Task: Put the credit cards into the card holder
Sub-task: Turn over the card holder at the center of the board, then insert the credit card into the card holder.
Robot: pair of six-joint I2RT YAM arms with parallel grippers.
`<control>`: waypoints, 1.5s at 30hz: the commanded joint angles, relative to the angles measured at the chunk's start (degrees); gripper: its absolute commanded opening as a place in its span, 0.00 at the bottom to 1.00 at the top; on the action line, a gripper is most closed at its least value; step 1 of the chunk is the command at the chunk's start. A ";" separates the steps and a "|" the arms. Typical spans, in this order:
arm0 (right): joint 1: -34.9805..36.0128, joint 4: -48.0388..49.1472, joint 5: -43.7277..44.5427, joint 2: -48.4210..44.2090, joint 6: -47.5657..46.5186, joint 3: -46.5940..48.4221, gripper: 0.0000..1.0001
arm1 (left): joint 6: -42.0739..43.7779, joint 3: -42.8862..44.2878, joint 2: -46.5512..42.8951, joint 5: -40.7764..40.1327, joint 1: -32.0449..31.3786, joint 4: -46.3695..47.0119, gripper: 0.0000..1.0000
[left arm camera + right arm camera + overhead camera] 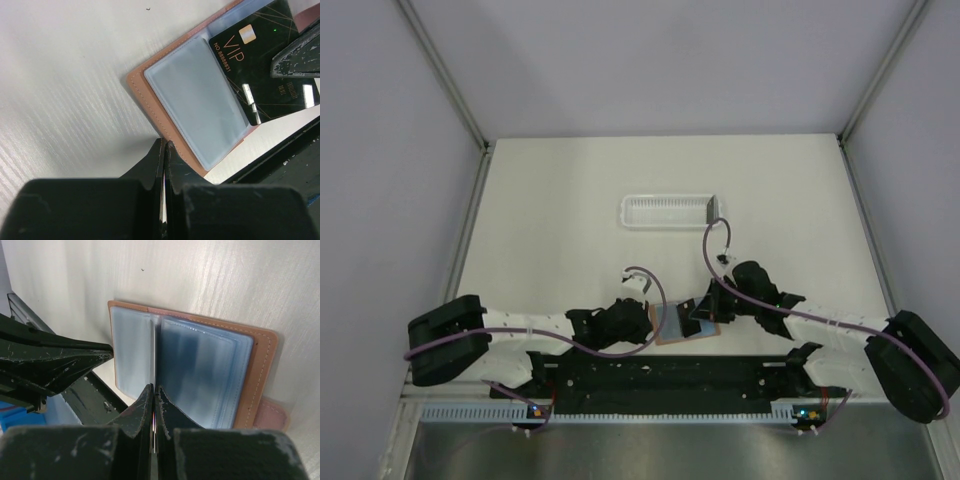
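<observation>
The card holder lies open on the table just ahead of the arm bases, brown with pale blue sleeves. A black credit card printed "VIP" slants over its far page, and my right gripper is shut on it. In the right wrist view that card shows only as a thin edge between the jaws, aimed at the fold between the sleeves. My left gripper is shut, its tips resting on the holder's brown border. Another dark card stands on edge in the tray.
A white slatted tray lies across the middle of the table, farther back. The black base plate runs along the near edge right behind the holder. Grey walls enclose the table on three sides.
</observation>
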 commanded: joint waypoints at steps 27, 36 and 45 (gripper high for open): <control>-2.07 12.99 -3.46 9.38 0.78 -1.84 0.00 | -0.29 -0.09 1.83 0.25 0.26 2.99 0.00; -2.07 17.91 -5.74 12.80 3.06 -2.80 0.00 | -0.47 0.00 1.92 0.43 0.26 2.99 0.00; -0.84 24.68 -6.62 16.50 7.11 -4.48 0.00 | -0.47 0.09 1.65 0.69 0.26 2.91 0.00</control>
